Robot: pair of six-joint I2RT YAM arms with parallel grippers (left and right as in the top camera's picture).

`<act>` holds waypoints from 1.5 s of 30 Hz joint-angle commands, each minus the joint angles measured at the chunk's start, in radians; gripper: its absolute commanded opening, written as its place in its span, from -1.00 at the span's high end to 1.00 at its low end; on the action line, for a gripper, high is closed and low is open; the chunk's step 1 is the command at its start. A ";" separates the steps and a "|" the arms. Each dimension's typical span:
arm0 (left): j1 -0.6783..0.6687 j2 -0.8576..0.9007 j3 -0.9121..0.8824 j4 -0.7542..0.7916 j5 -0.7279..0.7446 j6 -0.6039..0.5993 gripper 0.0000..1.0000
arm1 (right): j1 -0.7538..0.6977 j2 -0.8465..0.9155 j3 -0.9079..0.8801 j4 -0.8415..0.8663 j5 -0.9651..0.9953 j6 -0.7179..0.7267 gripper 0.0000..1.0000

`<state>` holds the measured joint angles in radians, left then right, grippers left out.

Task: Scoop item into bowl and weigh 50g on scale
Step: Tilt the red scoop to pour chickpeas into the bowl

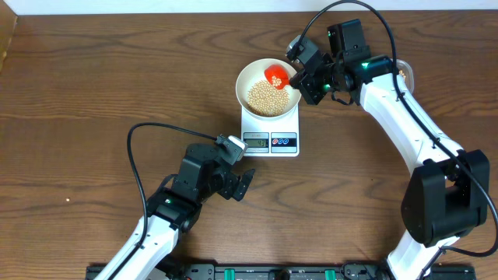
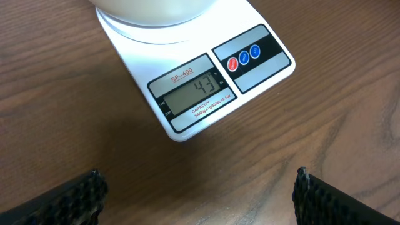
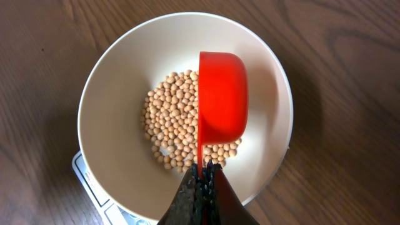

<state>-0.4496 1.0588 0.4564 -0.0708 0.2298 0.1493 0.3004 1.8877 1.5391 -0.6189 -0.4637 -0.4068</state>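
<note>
The bowl (image 1: 247, 74) sits on the scale (image 1: 289, 124), out on the table (image 1: 78, 117) ahead of the robot. It covers the far part of the scale and leaves the display and buttons showing at the near end. The beans (image 1: 268, 99) lie in a loose heap in the bottom of the bowl, with white wall bare all round them.

The right arm reaches in from the far right. The right fingers (image 3: 201, 187) are pressed together on the thin handle of the red scoop (image 3: 222, 100). The scoop hangs inside the rim, over the right side of the heap. It is rolled onto its edge with its mouth turned towards the beans. I can't tell whether it touches them.

The left arm is on the near side of the scale, clear of it. The left fingers (image 2: 75, 200) are spread wide with nothing between them, hovering over bare wood and pointing at the display end. From the left wrist the display (image 2: 194, 94) faces the camera and looks to read 43. A red button and two blue ones (image 2: 244, 57) sit on a dark strip to its right. Only the underside of the bowl shows at the top edge.
</note>
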 commanded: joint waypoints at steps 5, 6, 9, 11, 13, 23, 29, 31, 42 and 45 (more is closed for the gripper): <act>0.001 0.006 0.002 0.001 -0.013 -0.013 -0.94 | 0.021 -0.031 0.015 0.003 -0.014 -0.093 0.98; 0.001 0.006 0.002 0.001 -0.013 -0.013 -0.94 | 0.024 -0.031 0.015 0.002 -0.011 -0.101 0.98; 0.001 0.006 0.002 0.001 -0.013 -0.013 -0.94 | 0.032 -0.031 0.015 0.003 -0.006 -0.108 0.98; 0.001 0.006 0.002 0.001 -0.013 -0.013 -0.94 | 0.036 -0.031 0.015 0.002 -0.006 -0.115 0.98; 0.001 0.006 0.002 0.001 -0.013 -0.013 -0.94 | 0.042 -0.031 0.015 0.003 0.006 -0.116 0.98; 0.001 0.006 0.002 0.001 -0.013 -0.013 -0.94 | 0.055 -0.031 0.015 0.002 0.061 -0.141 0.98; 0.001 0.006 0.002 0.001 -0.013 -0.013 -0.94 | 0.055 -0.031 0.015 0.002 0.061 -0.140 0.98; 0.001 0.006 0.002 0.001 -0.013 -0.013 -0.94 | 0.055 -0.031 0.015 0.003 0.061 -0.140 0.98; 0.001 0.006 0.002 0.001 -0.013 -0.013 -0.94 | 0.055 -0.031 0.015 0.003 0.062 -0.140 0.98; 0.001 0.006 0.002 0.001 -0.013 -0.013 -0.94 | 0.055 -0.031 0.015 0.003 0.062 -0.141 0.98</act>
<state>-0.4496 1.0588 0.4564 -0.0704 0.2298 0.1493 0.3489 1.8874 1.5394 -0.6167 -0.4030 -0.5343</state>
